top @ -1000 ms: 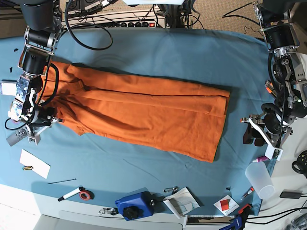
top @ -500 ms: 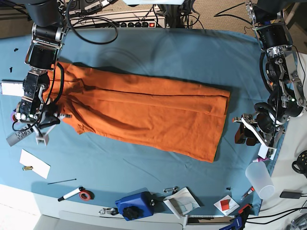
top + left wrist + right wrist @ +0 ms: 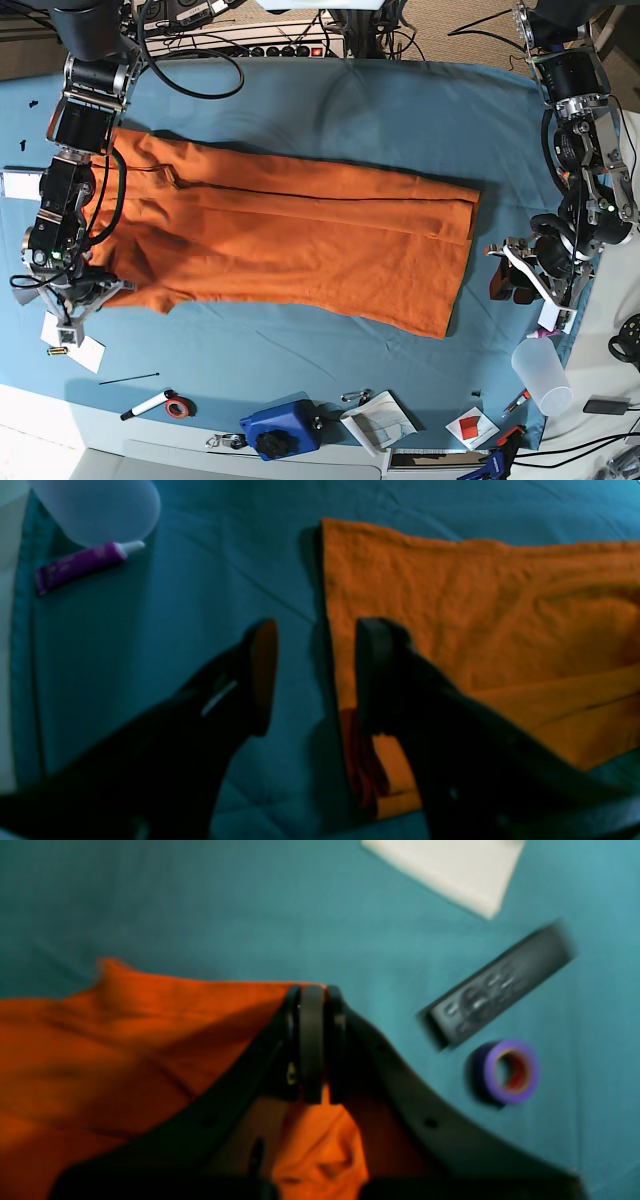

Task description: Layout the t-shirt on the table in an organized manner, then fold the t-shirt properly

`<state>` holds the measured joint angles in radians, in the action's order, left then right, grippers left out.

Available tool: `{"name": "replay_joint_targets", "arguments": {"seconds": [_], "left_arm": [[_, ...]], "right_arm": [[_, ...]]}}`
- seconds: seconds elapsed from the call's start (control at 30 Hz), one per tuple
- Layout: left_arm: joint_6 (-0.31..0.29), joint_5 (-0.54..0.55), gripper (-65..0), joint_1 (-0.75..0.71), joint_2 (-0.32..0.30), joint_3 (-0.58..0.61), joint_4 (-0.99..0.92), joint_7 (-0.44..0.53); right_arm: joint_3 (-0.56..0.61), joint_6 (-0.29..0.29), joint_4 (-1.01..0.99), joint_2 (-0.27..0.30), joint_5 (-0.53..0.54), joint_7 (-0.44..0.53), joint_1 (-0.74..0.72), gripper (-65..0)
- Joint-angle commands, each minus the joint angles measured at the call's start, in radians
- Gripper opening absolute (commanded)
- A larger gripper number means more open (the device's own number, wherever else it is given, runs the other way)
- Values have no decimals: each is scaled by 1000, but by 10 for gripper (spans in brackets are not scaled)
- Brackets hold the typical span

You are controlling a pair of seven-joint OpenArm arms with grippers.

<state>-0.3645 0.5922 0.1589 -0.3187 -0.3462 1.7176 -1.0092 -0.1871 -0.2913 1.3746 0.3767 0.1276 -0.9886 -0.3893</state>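
Observation:
The orange t-shirt lies flat as a long folded band across the teal table. At its left end my right gripper is shut on the fabric; the right wrist view shows the jaws pressed together with the t-shirt bunched beneath them. My left gripper stands open by the shirt's right edge. In the left wrist view that gripper straddles the t-shirt's edge, one finger above the cloth and the other above bare table.
A grey remote, a purple tape roll and white paper lie near the right gripper. A purple tube and a translucent cup sit beside the left gripper. A blue tool, a marker and small clutter line the front edge.
My right gripper has closed on the shirt's left end and moved toward the table's front, dragging that corner with it. The left gripper edged nearer the shirt, then held still.

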Motion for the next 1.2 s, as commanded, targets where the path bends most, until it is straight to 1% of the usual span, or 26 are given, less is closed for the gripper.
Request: {"name": "replay_joint_targets", "arguments": {"seconds": [0.0,0.07,0.17,0.23,0.3,0.37,0.43,0.57,0.7,0.73,0.87,0.93,1.03,1.1,1.17], "left_arm": [[-4,11,-385,21,-11,-3,17,29],[-10,11,-385,21,-11,-3,17,38],[-76,14,-385,21,-11,0,12,41],[-83,13,-386,22,-11,22,1,50],[-84,-12,-386,29,-12,72,-24,76],[-98,-79,-386,53,-11,145,-65,105],[-97,-139,-385,98,-11,225,-114,119],[-74,-191,-385,233,-11,341,-238,153],[-89,-192,-385,388,-11,414,-421,158],[-102,-190,-385,424,-11,428,-476,164],[-134,-188,-385,543,-11,465,-684,210],[-134,-189,-385,578,-9,470,-776,237],[-134,-190,-385,602,-8,470,-889,305],[-135,-190,-385,603,-6,470,-936,333],[-134,-212,-385,603,3,470,-968,347]], "right_arm": [[-4,-1,18,17,-10,32,-40,-650],[-4,0,18,17,-13,24,-58,-650],[-4,0,18,17,-13,26,-69,-650],[-4,0,18,17,-17,30,-71,-650],[-4,0,18,17,-25,40,-71,-650],[-4,6,18,17,-25,50,-71,-650],[-4,20,18,17,-28,56,-71,-650],[-4,19,18,17,-43,47,-71,-650],[-4,19,18,17,-43,43,-71,-650],[-4,19,18,17,-43,43,-71,-650],[-4,19,18,17,-42,43,-71,-650],[-4,19,18,17,-42,43,-71,-650],[-4,19,18,16,-42,39,-71,-650],[-4,19,18,17,-42,34,-71,-650],[-4,19,18,17,-39,26,-71,-650]]}}
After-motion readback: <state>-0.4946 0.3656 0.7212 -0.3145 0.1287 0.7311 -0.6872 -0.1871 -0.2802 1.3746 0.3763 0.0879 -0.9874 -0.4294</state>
